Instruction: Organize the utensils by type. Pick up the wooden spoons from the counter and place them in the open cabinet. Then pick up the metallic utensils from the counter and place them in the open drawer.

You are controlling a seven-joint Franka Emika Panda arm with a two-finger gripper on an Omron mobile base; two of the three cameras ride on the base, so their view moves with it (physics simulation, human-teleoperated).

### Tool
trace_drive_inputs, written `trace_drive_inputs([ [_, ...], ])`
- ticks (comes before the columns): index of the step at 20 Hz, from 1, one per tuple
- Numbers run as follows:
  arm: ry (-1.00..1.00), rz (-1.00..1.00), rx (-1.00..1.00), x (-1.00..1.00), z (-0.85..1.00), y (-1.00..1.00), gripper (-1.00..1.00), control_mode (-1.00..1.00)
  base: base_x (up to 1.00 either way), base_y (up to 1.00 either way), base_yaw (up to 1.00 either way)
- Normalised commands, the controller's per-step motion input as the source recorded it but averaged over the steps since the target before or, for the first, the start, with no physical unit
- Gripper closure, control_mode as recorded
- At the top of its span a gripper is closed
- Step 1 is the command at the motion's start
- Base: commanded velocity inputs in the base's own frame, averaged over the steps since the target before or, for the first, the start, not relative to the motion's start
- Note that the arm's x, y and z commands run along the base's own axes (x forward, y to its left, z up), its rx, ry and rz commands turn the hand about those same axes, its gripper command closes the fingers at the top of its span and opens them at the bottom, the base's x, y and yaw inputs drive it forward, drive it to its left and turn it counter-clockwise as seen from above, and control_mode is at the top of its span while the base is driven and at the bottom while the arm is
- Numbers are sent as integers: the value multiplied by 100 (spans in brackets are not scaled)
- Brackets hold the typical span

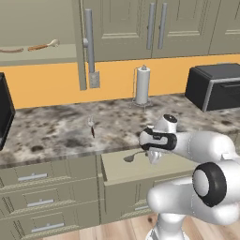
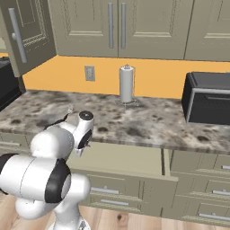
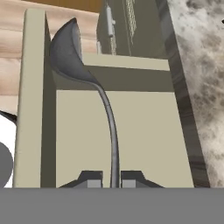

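My gripper [image 3: 115, 179] is shut on the handle end of the all-grey metal spoon [image 3: 87, 78], and holds it over the open drawer [image 3: 148, 140]. From the left base the spoon [image 1: 133, 156] hangs just above the drawer's [image 1: 140, 172] beige floor, beside the gripper [image 1: 153, 157]. The fork [image 1: 92, 125], with silver tines and a dark red-brown handle, lies on the mottled counter [image 1: 56, 126]. Two wooden spoons, one dark brown [image 1: 11, 49] and one orange-brown with a pale bowl [image 1: 44, 46], rest on the shelf of the open cabinet [image 1: 47, 58].
A paper towel holder [image 1: 142, 84] stands at the back of the counter. A black box-shaped appliance [image 1: 215, 86] sits at the right and another dark appliance [image 1: 4, 110] at the left edge. The cabinet door with its long grey handle [image 1: 89, 40] stands open above the counter.
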Motion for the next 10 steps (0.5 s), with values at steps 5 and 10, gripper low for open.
trace_drive_inputs([
  [5,5,1,0,65,-8,0,100,-100,0,0,0],
  [10,0,0,0,23,-41,0,100,-100,0,0,0],
])
